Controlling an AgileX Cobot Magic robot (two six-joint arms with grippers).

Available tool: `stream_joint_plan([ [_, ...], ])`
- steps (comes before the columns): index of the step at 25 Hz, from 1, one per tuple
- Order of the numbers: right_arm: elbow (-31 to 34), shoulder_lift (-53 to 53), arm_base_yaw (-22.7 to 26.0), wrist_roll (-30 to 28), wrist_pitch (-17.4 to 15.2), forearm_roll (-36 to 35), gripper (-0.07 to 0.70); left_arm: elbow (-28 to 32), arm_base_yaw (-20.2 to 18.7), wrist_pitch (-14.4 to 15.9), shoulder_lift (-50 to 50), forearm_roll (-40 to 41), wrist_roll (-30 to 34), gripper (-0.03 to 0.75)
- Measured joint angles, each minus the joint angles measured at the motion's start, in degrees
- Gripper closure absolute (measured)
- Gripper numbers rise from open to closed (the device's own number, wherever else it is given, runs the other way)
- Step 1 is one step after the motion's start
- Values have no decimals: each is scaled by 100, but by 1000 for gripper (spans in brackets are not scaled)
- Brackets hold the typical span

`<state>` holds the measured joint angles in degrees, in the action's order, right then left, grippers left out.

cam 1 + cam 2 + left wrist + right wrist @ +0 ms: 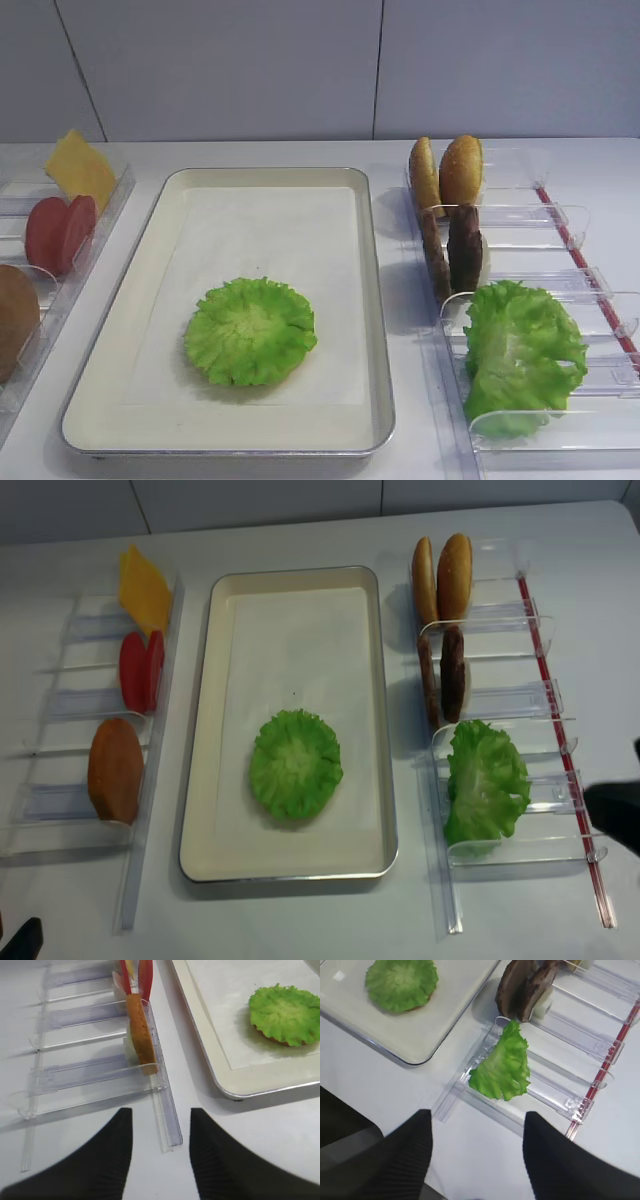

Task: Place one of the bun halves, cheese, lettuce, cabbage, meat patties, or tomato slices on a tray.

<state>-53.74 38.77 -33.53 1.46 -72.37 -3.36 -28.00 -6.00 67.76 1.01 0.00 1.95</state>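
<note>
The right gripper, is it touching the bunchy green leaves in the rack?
Apart. The right wrist view shows bare white table between the right gripper fingertips and the bunched green leaves in the clear rack.

Exterior high: low frontal angle, faces the back wall, tray central. Realsense view: steep, near top-down, whole table. Right wrist camera: close, looks forward over the right rack. Left wrist camera: close, over the left rack. All four share the tray's lettuce.

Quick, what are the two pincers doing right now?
Left pincer: open, holding nothing.
Right pincer: open, holding nothing.
</note>
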Motion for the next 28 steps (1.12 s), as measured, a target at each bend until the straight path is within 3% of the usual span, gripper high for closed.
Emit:
stream_joint_plan([
  [6, 525, -919, 205, -82, -29, -11, 232, 0, 0, 0, 0, 0, 0, 430],
  [18, 1745, -2628, 2208, -305, -46, -154, 232, 0, 0, 0, 0, 0, 0, 430],
  [25, 2435, -3390, 3101, -395, 217, -248, 232, 0, 0, 0, 0, 0, 0, 430],
  [28, 2502, -3540, 3308, -634, 552, -252, 232, 0, 0, 0, 0, 0, 0, 430],
])
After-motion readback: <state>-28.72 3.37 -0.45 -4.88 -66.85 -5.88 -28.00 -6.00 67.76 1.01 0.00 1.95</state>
